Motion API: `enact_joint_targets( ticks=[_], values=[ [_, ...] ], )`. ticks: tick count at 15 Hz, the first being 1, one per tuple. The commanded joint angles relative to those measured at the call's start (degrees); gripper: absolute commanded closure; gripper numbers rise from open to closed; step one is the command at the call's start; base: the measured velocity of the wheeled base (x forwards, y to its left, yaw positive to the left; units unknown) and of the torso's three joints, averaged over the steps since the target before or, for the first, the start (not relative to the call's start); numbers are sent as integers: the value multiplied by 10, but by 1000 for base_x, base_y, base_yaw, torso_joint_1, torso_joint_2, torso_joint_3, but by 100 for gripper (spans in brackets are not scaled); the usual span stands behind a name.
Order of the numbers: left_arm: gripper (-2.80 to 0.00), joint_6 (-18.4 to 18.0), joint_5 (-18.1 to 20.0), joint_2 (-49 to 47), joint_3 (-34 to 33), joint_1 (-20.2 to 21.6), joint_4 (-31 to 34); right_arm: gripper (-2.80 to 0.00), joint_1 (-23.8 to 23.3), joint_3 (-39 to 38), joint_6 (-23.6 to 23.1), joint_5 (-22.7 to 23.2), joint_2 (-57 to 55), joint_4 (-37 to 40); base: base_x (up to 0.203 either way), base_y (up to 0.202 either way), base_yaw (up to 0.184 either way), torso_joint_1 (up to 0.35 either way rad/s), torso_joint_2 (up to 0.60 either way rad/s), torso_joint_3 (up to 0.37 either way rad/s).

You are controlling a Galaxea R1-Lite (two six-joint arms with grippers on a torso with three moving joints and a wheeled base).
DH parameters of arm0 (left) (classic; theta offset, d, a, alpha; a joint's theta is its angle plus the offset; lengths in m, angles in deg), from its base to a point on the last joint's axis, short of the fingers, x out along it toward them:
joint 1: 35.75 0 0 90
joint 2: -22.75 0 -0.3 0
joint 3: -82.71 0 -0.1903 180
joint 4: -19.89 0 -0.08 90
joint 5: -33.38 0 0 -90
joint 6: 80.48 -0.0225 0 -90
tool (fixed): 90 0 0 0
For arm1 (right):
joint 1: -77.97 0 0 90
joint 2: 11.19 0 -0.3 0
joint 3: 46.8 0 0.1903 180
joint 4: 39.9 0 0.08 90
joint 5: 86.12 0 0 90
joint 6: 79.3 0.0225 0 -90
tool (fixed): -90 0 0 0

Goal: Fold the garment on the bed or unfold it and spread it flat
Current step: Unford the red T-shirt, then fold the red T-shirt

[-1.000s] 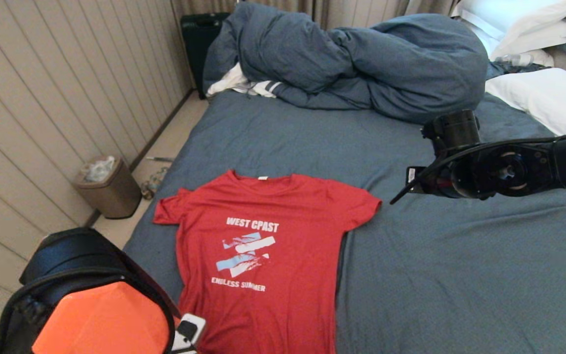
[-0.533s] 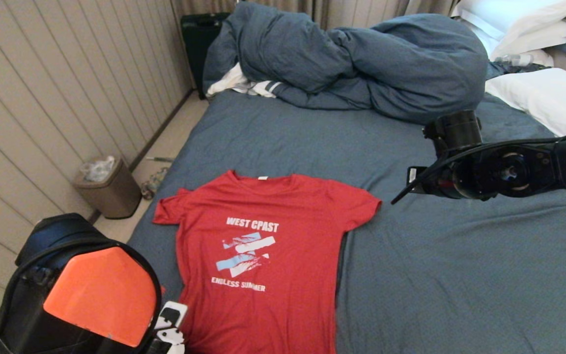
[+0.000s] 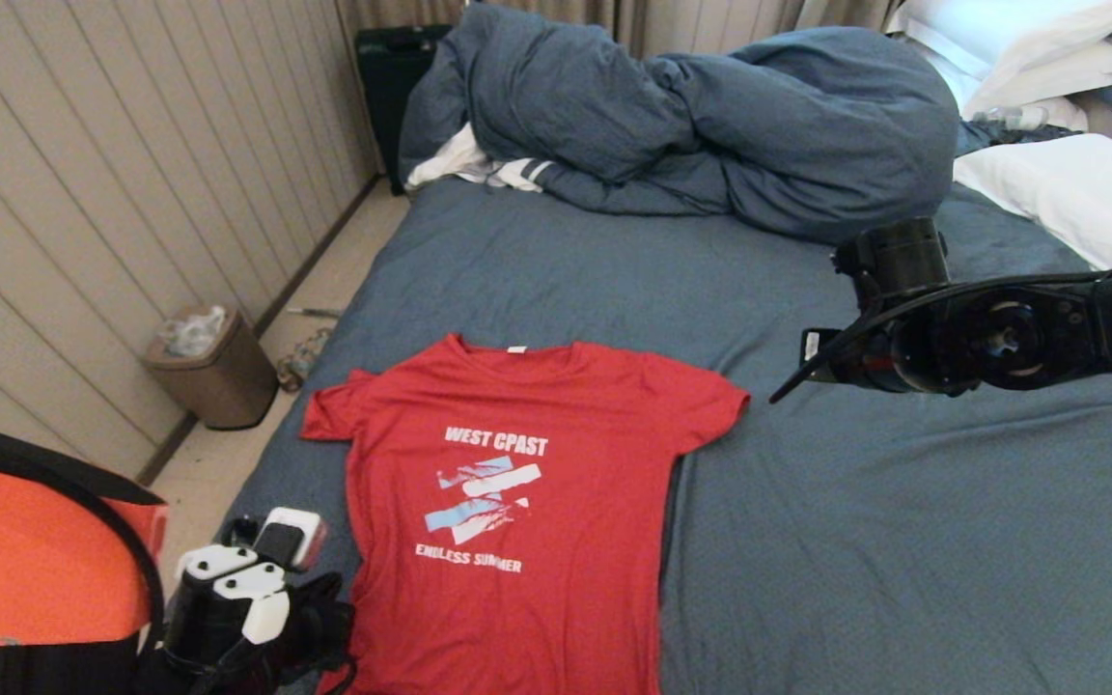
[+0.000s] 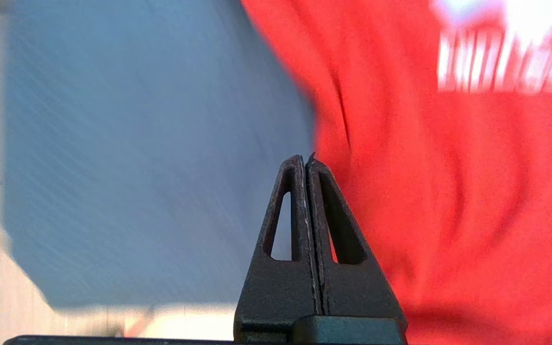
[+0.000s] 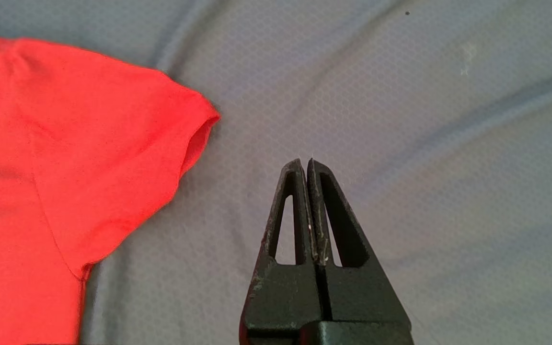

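Shirt (image 3: 508, 502): red, short-sleeved, laid flat and print-up on the near left part of the bed (image 3: 855, 541), collar toward the duvet, both sleeves spread. The hem is cut off by the lower edge of the head view. Nothing is laid on it.

Bed: covered by a wrinkled blue-grey sheet, bare to the right of the shirt.

Duvet (image 3: 710, 125): bunched in a heap across the far end of the bed, well apart from the shirt. A white striped cloth (image 3: 488, 169) is tucked under its left edge.

Pillows (image 3: 1068, 188): white, stacked at the far right corner.

Bin (image 3: 213, 372): brown, lined, placed on the floor by the panelled wall, left of the bed. A dark case (image 3: 392, 68) is stood in the far corner behind the duvet.

Left gripper (image 4: 306, 160): fingers pressed together, nothing pinched; held over the shirt's left edge near the hem, where red cloth meets sheet. The lower left of the head view is blocked by its orange-shelled arm.

Right gripper (image 5: 304, 165): fingers pressed together, nothing pinched; held above bare sheet just beside the shirt's right sleeve, clear of it. Part of the sheet is hidden in the head view by its black arm.
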Motion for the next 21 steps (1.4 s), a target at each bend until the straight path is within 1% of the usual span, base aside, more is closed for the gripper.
enact_joint_targets(
  ticks=[1,2,3,4,5,6,7,9,10,12,13,14,15,17,18,19,21],
  values=[
    [0,-4,-1,71,19,17,-5,0,-2,-2,1,-1,3,0,0,0,0,0,0,0],
    [0,-6,-2,99,44,29,3,0,-2,-1,1,-1,4,0,0,0,0,0,0,0],
    [0,-7,-2,129,79,43,40,0,-2,1,1,-1,4,-1,0,0,0,0,0,0],
    [0,-7,-1,169,123,59,115,0,-2,3,1,-1,6,-1,0,0,0,0,0,0],
    [0,-2,4,206,181,73,214,0,-1,6,0,0,11,-1,0,0,0,0,0,0],
    [0,10,12,236,242,83,309,0,0,9,0,0,16,-1,0,0,0,0,0,0],
    [0,25,20,259,296,90,386,0,0,12,0,0,24,-1,0,0,0,0,0,0],
    [0,48,34,308,393,108,515,0,5,12,-3,1,61,0,0,0,0,0,0,0],
    [0,54,38,336,425,114,565,0,12,9,-3,2,86,2,0,0,0,0,0,0],
    [0,66,51,406,475,119,674,0,49,-9,-3,1,158,5,0,0,0,0,0,0],
    [0,70,63,439,491,120,721,0,69,-26,-5,-2,199,8,0,0,0,0,0,0],
    [0,73,77,478,503,121,772,0,103,-51,-9,-17,249,16,0,0,0,0,0,0],
    [0,79,89,515,508,121,818,0,133,-79,-17,-46,295,25,0,0,0,0,0,0],
    [0,100,101,597,493,121,888,0,160,-167,-31,-94,380,34,0,0,0,0,0,0],
    [0,107,97,642,473,122,913,0,161,-210,-37,-109,424,36,0,0,0,0,0,0],
    [0,111,78,686,449,123,930,0,147,-247,-41,-122,463,37,0,0,0,0,0,0],
    [0,119,-4,768,396,124,970,0,90,-318,-42,-139,544,39,0,0,0,0,0,0]
  ],
)
